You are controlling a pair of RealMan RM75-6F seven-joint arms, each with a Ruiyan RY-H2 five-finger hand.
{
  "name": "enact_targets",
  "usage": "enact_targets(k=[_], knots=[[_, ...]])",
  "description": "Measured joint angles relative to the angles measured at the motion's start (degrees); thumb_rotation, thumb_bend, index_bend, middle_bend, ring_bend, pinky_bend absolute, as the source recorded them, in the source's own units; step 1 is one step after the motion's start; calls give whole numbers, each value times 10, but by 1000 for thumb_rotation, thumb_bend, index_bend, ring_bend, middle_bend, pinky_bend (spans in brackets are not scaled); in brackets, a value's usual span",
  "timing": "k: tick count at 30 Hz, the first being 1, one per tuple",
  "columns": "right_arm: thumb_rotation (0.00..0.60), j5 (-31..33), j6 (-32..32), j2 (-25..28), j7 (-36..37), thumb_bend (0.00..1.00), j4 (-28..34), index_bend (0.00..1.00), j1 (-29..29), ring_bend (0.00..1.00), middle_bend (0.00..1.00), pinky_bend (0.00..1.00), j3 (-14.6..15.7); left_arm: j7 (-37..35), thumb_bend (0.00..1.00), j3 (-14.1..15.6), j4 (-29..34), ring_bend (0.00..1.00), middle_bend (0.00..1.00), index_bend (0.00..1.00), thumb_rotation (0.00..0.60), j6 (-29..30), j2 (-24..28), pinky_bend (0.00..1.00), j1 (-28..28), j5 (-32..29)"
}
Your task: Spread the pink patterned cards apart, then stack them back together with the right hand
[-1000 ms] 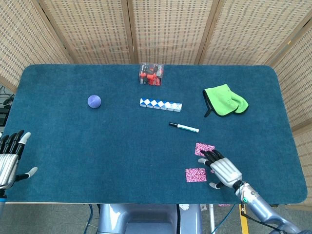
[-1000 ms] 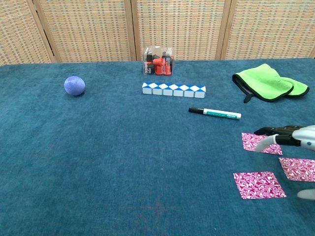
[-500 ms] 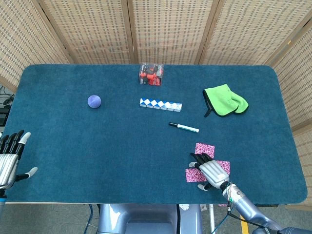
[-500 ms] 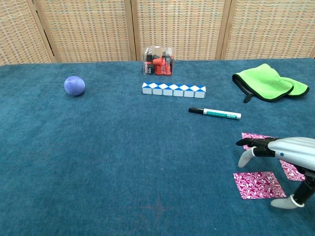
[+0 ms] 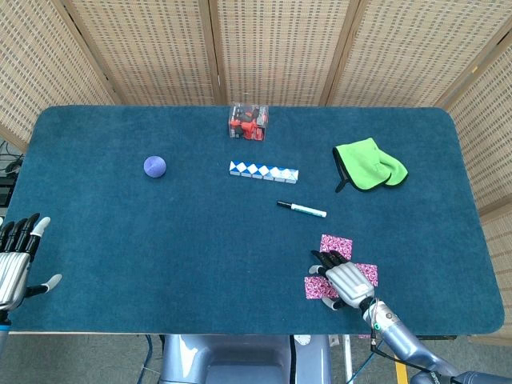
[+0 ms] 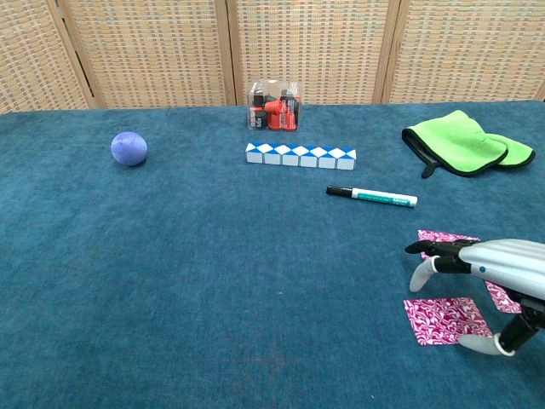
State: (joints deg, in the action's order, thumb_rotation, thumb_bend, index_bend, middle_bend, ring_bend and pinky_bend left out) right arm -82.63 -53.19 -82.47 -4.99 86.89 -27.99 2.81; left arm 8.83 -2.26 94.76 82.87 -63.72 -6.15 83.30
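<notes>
Three pink patterned cards lie apart near the table's front right. The far card (image 5: 337,243) (image 6: 439,238) shows mostly clear, with fingertips over its near edge. My right hand (image 5: 343,280) (image 6: 492,263) is palm down with fingers extended over the near card (image 5: 314,287) (image 6: 444,320), covering its right part, and holds nothing. Its thumb is low beside that card; contact is unclear. The third card (image 5: 369,274) (image 6: 503,299) peeks out from behind the hand on the right. My left hand (image 5: 16,258) is held up over the table's left edge with fingers apart and nothing in it.
A marker pen (image 5: 302,210) (image 6: 372,197) lies just beyond the cards. Further back are a blue-white block strip (image 5: 263,170), a clear box of red items (image 5: 248,122), a purple ball (image 5: 155,166) and a green cloth (image 5: 370,165). The blue mat's front edge (image 5: 240,330) is close to the right hand.
My right hand has moved left and toward the front edge, from over the right card to over the near card. Its thumb has dropped closer to that card. The left hand is unmoved.
</notes>
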Motion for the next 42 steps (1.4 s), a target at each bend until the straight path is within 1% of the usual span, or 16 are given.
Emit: enact_targets(k=[5, 16, 22, 25, 27, 30, 42], knots=[[600, -17, -10, -2, -1, 363, -5, 244, 2, 0, 0, 44, 7, 1, 0, 0, 0, 0, 0, 0, 600, 0, 0, 0, 0, 0], [600, -40, -24, -22, 2, 363, -47, 244, 7, 0, 0, 44, 15, 1, 0, 0, -1, 0, 0, 0, 600, 1, -1, 0, 0, 1], [600, -50, -31, -26, 8, 363, -60, 253, 9, 0, 0, 44, 20, 1, 0, 0, -1, 0, 0, 0, 600, 1, -1, 0, 0, 1], [600, -49, -30, -31, 13, 363, -67, 296, 9, 0, 0, 44, 20, 1, 0, 0, -1, 0, 0, 0, 600, 2, -1, 0, 0, 1], [600, -49, -30, -33, 16, 363, -71, 364, 9, 0, 0, 44, 19, 1, 0, 0, -1, 0, 0, 0, 600, 2, -1, 0, 0, 1], [600, -52, -35, -37, 24, 363, -76, 436, 11, 0, 0, 44, 19, 2, 0, 0, -1, 0, 0, 0, 600, 2, -2, 0, 0, 0], [600, -61, -50, -47, 50, 363, -92, 502, 15, 0, 9, 44, 17, 2, 0, 0, -2, 0, 0, 0, 600, 2, -2, 0, 0, 0]])
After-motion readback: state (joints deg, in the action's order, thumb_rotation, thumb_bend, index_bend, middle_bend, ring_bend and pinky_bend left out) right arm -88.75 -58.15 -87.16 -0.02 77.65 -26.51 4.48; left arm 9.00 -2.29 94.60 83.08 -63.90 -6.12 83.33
